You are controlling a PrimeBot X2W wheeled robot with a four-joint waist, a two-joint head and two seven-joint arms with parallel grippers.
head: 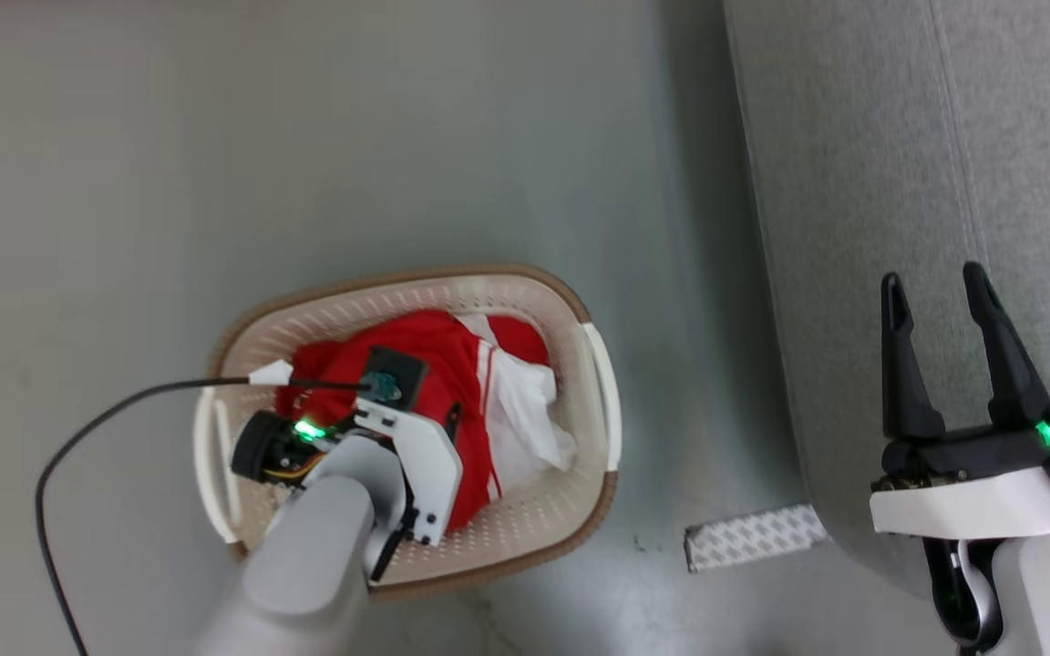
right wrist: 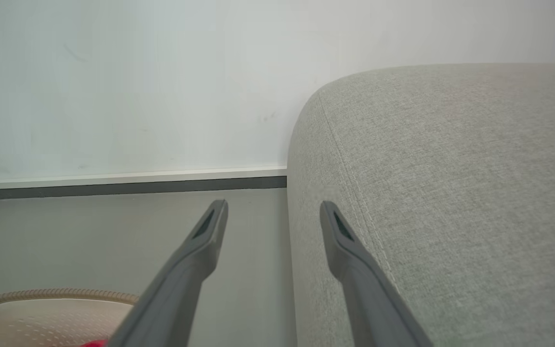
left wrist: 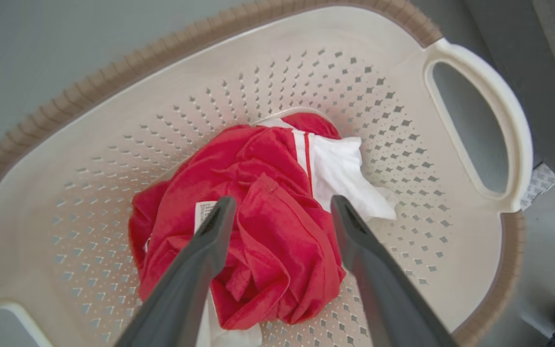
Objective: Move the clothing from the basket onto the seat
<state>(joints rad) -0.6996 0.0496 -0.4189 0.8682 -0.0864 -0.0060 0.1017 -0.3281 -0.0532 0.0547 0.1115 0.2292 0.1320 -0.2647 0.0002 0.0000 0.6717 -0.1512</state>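
Fingers of the left gripper (left wrist: 282, 201) are hanging spread wide, gripping nothing, over the clothing (left wrist: 277, 250), which is lying bunched in the basket (left wrist: 171, 86). Right gripper (head: 932, 278) is hovering open and empty over the seat (head: 853, 182).

Bare floor (head: 671, 228) is lying open between the basket (head: 379, 314) and the seat (head: 853, 228). The basket's perforated walls are ringing the clothing (left wrist: 277, 241), leaving only the top standing open.

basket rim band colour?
Brown, ribbed band around the cream basket; clearest in the left wrist view.
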